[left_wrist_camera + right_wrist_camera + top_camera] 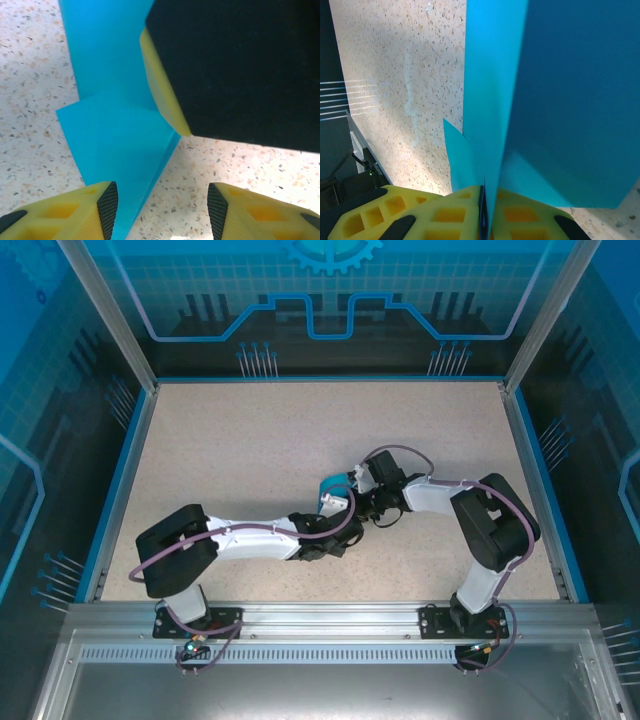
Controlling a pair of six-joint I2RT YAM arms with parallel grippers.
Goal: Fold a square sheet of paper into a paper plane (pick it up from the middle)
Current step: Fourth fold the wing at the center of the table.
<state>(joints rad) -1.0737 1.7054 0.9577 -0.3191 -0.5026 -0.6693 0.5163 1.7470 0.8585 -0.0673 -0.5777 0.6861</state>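
From above, the left gripper [335,505] and right gripper [355,485] meet over the speckled beige tabletop [250,440]. The thin, bright cyan-blue folded paper sheet [328,490] pokes up between them.

In the left wrist view, the left gripper [162,202] stands open and clamps nothing. Its yellow lattice fingers, with ribbed black pads [107,205], are apart. The paper sheet [115,135], smooth and creased into angular flaps, lies just ahead, its lower edge beside the pad at the view's left.

In the right wrist view, the right gripper [482,200] is pinched tight on the paper sheet [560,100], whose flat blue panels rise straight out from the closed yellow fingertips.
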